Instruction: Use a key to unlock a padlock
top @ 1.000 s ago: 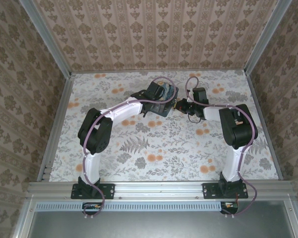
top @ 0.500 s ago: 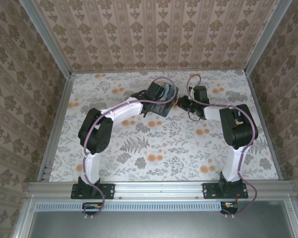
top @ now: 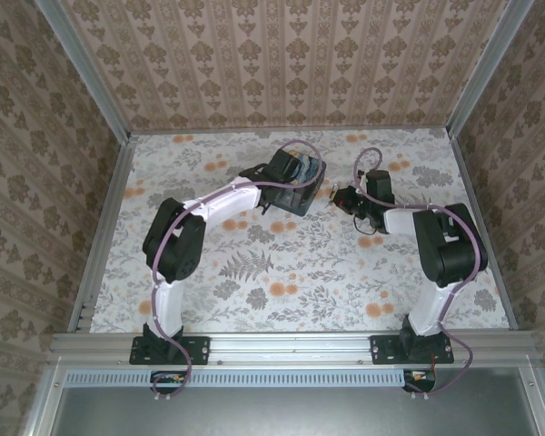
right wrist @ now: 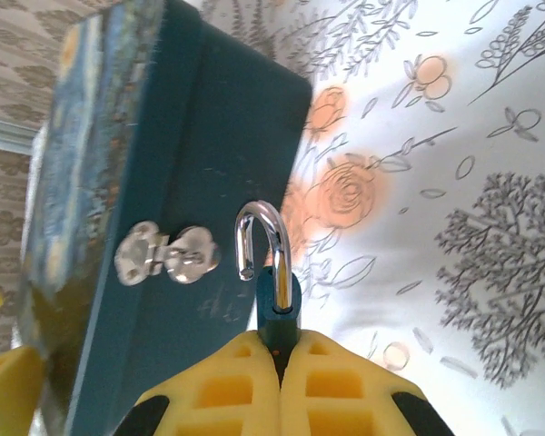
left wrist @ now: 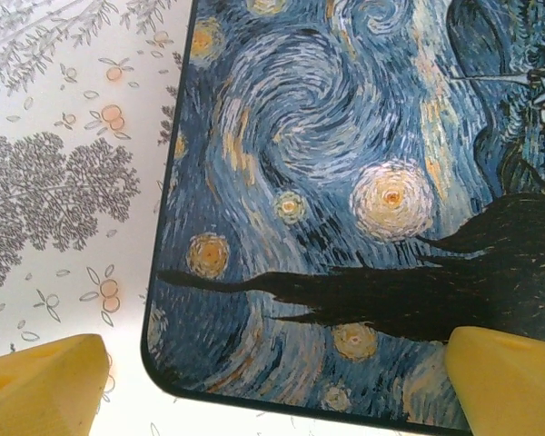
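steel shackle (right wrist: 260, 225) sprung, the padlock (right wrist: 277, 289) had drawn back from the box (right wrist: 177, 163), clamped in the right gripper (right wrist: 280, 359), seemingly unlocked; the left gripper (left wrist: 277, 381) gaped.

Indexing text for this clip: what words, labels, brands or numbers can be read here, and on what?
No readable text in these views.
The box lid: a swirling night-sky picture, no lettering.
The box side: faint pale marks, too faint to read.
The padlock: no brand or number visible.
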`<move>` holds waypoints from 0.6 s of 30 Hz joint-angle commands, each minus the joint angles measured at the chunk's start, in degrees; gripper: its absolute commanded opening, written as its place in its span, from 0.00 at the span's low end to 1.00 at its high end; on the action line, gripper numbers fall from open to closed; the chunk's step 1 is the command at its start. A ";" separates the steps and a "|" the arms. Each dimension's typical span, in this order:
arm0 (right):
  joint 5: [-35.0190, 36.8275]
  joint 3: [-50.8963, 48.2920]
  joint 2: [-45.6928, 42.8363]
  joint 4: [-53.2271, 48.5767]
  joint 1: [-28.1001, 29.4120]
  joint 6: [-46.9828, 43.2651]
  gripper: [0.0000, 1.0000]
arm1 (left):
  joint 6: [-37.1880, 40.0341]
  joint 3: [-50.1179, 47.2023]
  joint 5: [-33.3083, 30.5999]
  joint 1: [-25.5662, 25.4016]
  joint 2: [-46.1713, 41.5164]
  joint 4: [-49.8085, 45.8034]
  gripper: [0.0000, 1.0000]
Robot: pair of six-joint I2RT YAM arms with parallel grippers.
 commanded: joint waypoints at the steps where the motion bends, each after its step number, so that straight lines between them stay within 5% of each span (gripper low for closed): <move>1: -4.06 -3.32 -4.28 2.28 0.81 1.11 0.00 | -0.22 0.74 3.81 0.13 -3.47 -6.89 1.00; 8: -5.98 -9.84 -14.48 -3.29 6.91 -1.79 0.00 | -1.27 -2.12 5.08 1.01 -11.54 -5.50 1.00; 18: 0.10 -14.76 -25.25 -8.98 24.41 -2.22 0.00 | -5.35 -18.73 5.36 3.91 -27.18 0.23 1.00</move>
